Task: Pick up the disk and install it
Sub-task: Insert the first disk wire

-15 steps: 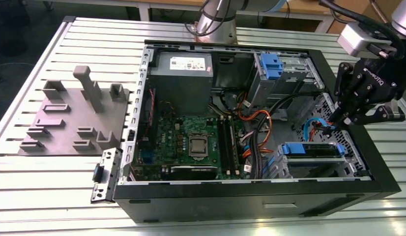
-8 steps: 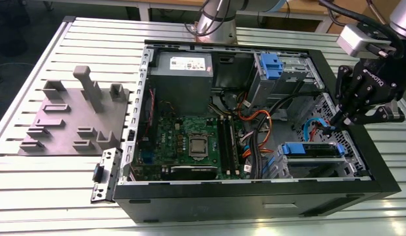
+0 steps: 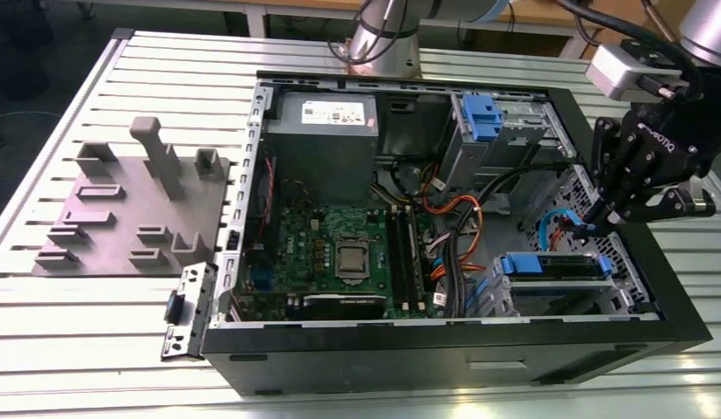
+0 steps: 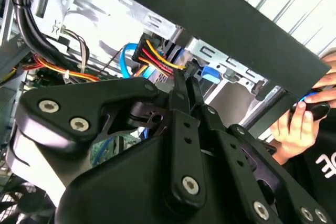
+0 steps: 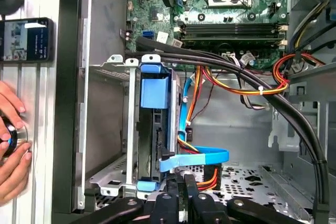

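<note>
The disk sits in the lower drive cage at the exterior view's right, inside the open computer case, with its blue bracket facing up. In the first wrist view the disk stands edge-on in the metal cage, blue tab at its end. My gripper hangs just above and beside that cage, near the case's wall. Its fingers are nearly shut in both wrist views, most likely on something thin. The tips lie close to a blue data cable and the red-yellow power wires.
A grey power supply and a second blue bracket sit at the case's far end. Thick black cables cross the bay. A grey fixture block lies on the table. A person's hand rests outside the case wall.
</note>
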Robot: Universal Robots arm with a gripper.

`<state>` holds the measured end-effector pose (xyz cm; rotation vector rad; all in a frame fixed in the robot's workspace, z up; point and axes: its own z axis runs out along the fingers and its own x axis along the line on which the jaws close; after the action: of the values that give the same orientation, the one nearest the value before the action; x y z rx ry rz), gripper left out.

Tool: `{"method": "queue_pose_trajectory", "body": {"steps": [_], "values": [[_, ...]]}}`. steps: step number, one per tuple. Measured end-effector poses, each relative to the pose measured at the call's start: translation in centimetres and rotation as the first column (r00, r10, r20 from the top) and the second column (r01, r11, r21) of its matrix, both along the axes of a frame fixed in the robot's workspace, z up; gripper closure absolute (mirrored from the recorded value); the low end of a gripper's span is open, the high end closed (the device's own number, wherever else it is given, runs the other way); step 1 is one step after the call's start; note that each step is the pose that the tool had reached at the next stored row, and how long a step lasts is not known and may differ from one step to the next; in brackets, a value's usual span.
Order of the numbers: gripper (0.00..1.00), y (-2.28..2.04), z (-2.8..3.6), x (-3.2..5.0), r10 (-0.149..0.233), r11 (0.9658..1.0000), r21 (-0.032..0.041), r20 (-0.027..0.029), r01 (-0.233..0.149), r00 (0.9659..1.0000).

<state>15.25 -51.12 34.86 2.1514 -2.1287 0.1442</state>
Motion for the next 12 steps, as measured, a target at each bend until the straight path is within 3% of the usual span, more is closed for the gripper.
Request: {"method": "queue_pose_trajectory", "body": {"steps": [3,5,12], "values": [[0.84,-0.36,-0.08,-0.12,0.0,1.0,0.0006,0.0189,0.0,0.9998],[0.84,-0.65,-0.16,-0.22,0.0,1.0,0.0016,0.0284,0.0,0.9996],[0.84,-1.77,-0.27,-1.01,0.0,1.0,0.0047,0.0395,0.0,0.9992]]}}
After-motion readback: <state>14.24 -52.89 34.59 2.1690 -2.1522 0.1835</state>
